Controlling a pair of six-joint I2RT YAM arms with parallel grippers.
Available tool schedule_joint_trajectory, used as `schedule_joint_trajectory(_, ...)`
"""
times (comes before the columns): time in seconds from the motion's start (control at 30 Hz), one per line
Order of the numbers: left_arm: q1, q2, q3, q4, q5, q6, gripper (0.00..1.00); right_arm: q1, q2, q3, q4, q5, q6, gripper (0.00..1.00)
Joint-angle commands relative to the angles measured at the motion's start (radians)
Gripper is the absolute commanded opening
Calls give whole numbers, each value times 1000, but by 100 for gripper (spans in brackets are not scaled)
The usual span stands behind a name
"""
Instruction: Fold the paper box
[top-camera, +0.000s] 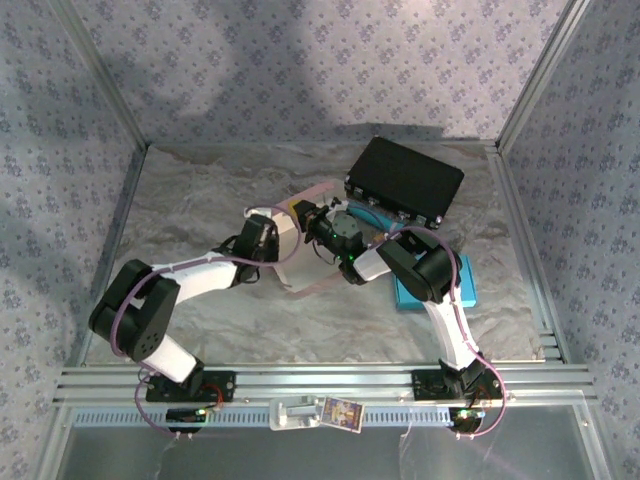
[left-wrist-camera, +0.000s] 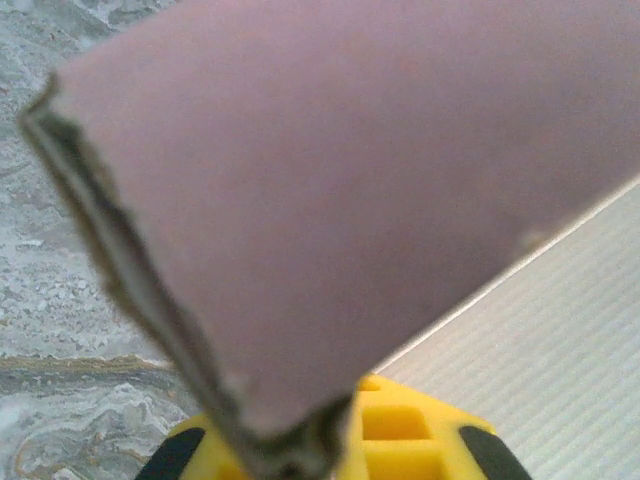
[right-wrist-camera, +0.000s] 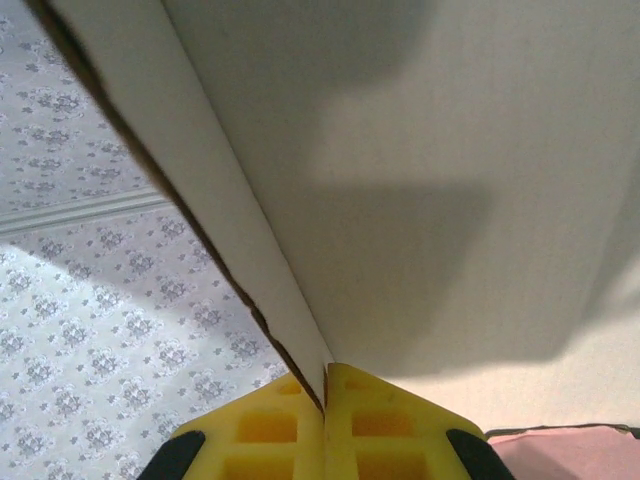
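Yellow fingers (right-wrist-camera: 260, 430) of the right gripper (right-wrist-camera: 325, 400) sit closest to my lens, pressed together on a thin flap of the box (right-wrist-camera: 450, 200). The flap's brown cut edge runs from the top left corner down into the seam between them. White card takes up everything right of that edge, and a pink strip shows at the bottom right corner.

On my left wrist feed the left gripper (left-wrist-camera: 300, 450) is clamped on a pink panel of the box. The panel's ragged, layered edge slants from upper left down into the jaws. A pale ribbed sheet (left-wrist-camera: 560, 340) lies behind the panel to the right; I cannot tell whether it belongs to the box.

From overhead, the box (top-camera: 290, 262) sits part-raised at mid-table. The left gripper (top-camera: 290, 212) is at its left side and the right gripper (top-camera: 308, 216) at its far end, with a clear gap between them. A black case (top-camera: 405, 180) stands just beyond them to the far right, so room there is tight. A blue block (top-camera: 465, 290) lies under the right forearm on the near right side.

Bare table (top-camera: 200, 200) stretches wide to the left and far left. A band of it also runs between the box's near edge and the rail (top-camera: 320, 380). Patterned walls (top-camera: 60, 200) close off both flanks.
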Motion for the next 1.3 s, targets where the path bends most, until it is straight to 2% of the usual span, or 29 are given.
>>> schedule_joint_trajectory(0.0, -18, 38, 47, 5, 26, -16, 14, 29, -15, 12, -50, -71, 24, 0)
schedule_joint_trajectory(0.07, -18, 49, 54, 11, 25, -15, 19, 29, -12, 10, -49, -70, 27, 0)
schedule_joint_trajectory(0.13, -17, 56, 60, 24, 23, -7, 19, 28, -12, 10, -48, -72, 29, 0)
schedule_joint_trajectory(0.37, -8, 82, 85, 17, 9, 0, 12, 21, -9, 16, -52, -74, 37, 0)
schedule_joint_trajectory(0.5, -6, 89, 90, 6, -10, -24, 0, 22, -10, 22, -61, -72, 41, 0)
schedule_joint_trajectory(0.67, -7, 82, 133, -107, -72, -103, 0, 20, -26, 30, -102, -60, 47, 0)
schedule_joint_trajectory(0.7, -7, 74, 141, -130, -74, -107, 0, 19, -38, 30, -122, -54, 49, 3)
schedule_joint_trajectory(0.77, -6, 53, 157, -183, -84, -116, 0, 14, -70, 28, -178, -52, 41, 19)
schedule_joint_trajectory(0.83, 4, 32, 181, -250, -70, -118, 0, 1, -121, 36, -282, -73, 27, 36)
schedule_joint_trajectory(0.93, 49, 0, 236, -372, 36, -115, 0, -37, -229, 55, -502, -123, -36, 50)
schedule_joint_trajectory(1.0, 96, -8, 276, -449, 140, -108, 0, -70, -313, 89, -714, -164, -113, 59)
schedule_joint_trajectory(1.13, 193, -9, 355, -618, 345, -68, 0, -129, -466, 244, -1224, -199, -371, 68)
schedule_joint_trajectory(1.27, 270, 11, 423, -769, 489, -29, 0, -164, -541, 383, -1550, -169, -589, 69)
